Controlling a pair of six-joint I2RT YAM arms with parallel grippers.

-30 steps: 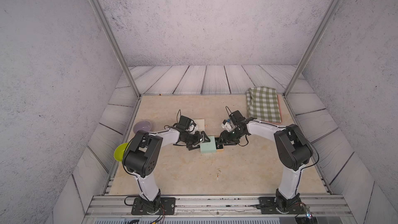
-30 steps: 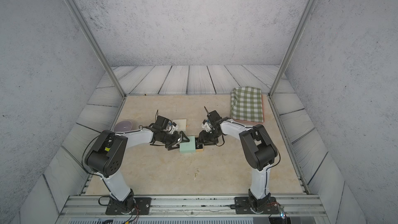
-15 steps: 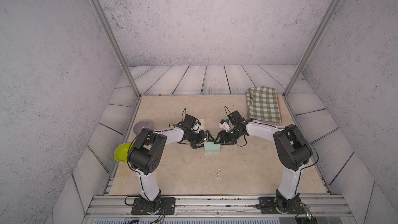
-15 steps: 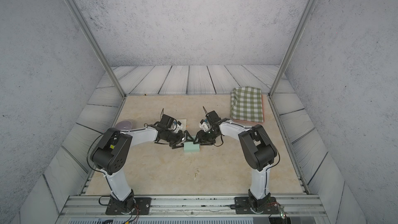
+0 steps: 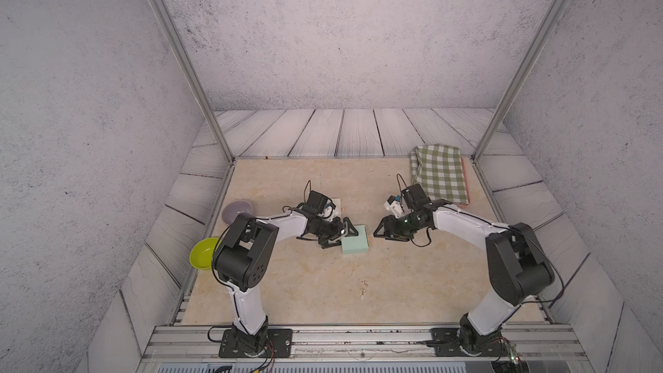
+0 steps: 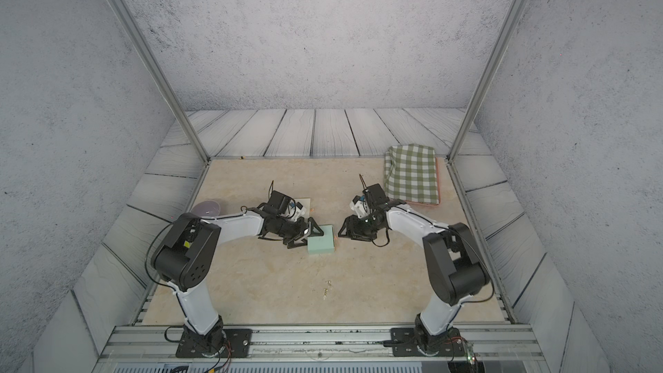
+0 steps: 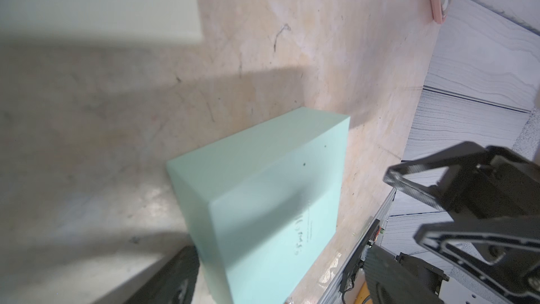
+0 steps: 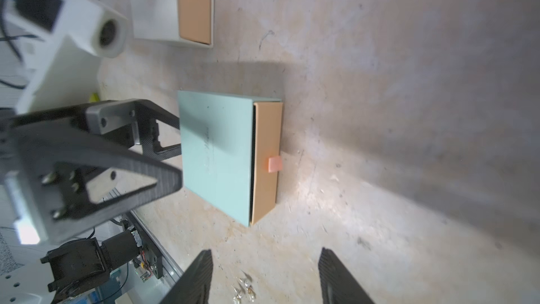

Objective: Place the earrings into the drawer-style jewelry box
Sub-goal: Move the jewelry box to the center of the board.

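Note:
The earrings [image 5: 363,288] [image 6: 327,288] [image 8: 244,288] lie loose on the table toward the front, tiny gold pieces. A cream-white box with a tan tray [image 8: 194,4] set in its end, sits behind my left wrist, mostly hidden in both top views [image 5: 336,202]. The mint-green drawer-style jewelry box [image 5: 355,244] [image 7: 263,200] stands mid-table, its tan tray [image 8: 267,159] slid slightly out. My left gripper [image 5: 341,236] is open, fingertips [image 8: 163,182] against that box's left side. My right gripper [image 5: 380,233] [image 8: 264,276] is open and empty, apart from the box to its left.
A grey-purple bowl [image 5: 236,209] and a lime-green bowl [image 5: 203,253] sit at the table's left edge. A green checked cloth [image 5: 439,174] lies folded at the back right. Metal frame posts stand at both back corners.
My right gripper has drawn back to the right, away from the mint-green box, and opened wider. The left gripper and the box shifted slightly rightward.

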